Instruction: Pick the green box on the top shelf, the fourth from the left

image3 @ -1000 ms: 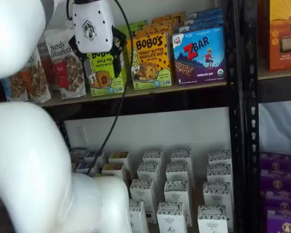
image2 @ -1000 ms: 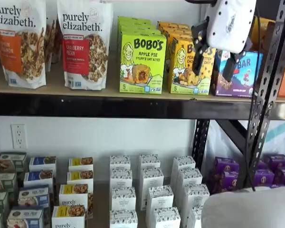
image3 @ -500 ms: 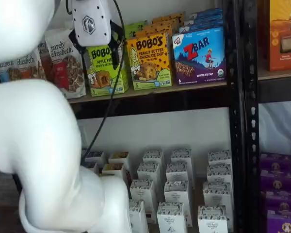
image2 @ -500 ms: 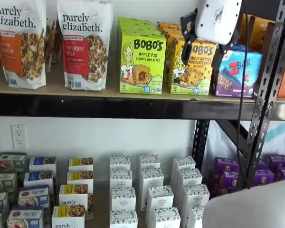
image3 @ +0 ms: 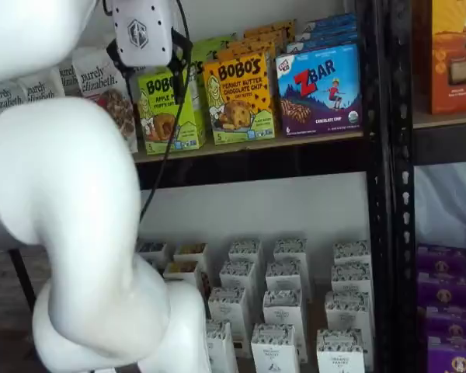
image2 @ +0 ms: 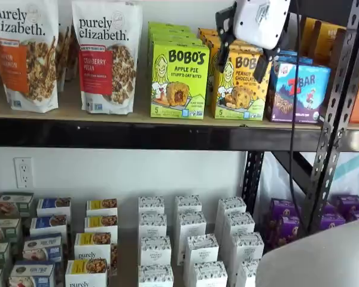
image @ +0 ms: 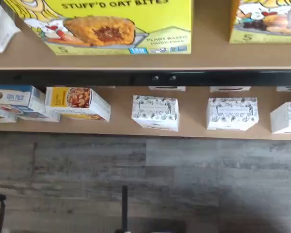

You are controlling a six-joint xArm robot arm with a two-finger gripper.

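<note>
The pincer (image2: 241, 52) hangs in front of the top shelf (image2: 137, 134) with its two black fingers (image2: 222, 57) spread wide apart, a plain gap between them and nothing held. In a shelf view its white body and fingers sit before the yellow-orange Bobo's peanut butter chocolate chip carton (image2: 242, 89), apart from any box face as far as can be told. In a shelf view taken from the other side, the pincer (image3: 146, 64) appears just above the green box (image3: 169, 113), one finger (image3: 177, 50) near the box's upper corner; whether it touches the carton cannot be told. A black cable (image3: 167, 148) drops from the pincer past the shelf rail.

The green box (image2: 179, 79), the Bobo's apple pie stuff'd oat bites carton, stands upright at the front edge of the top shelf, just left of the peanut butter carton and right of the Purely Elizabeth cranberry pecan granola bag (image2: 106, 57). A ZBar box (image2: 299, 92) stands on the far side of the peanut butter carton. In the wrist view the lower part of the green box (image: 121, 26) fills the frame above the black front rail, with white patterned cartons (image: 155, 112) on the shelf below.
</note>
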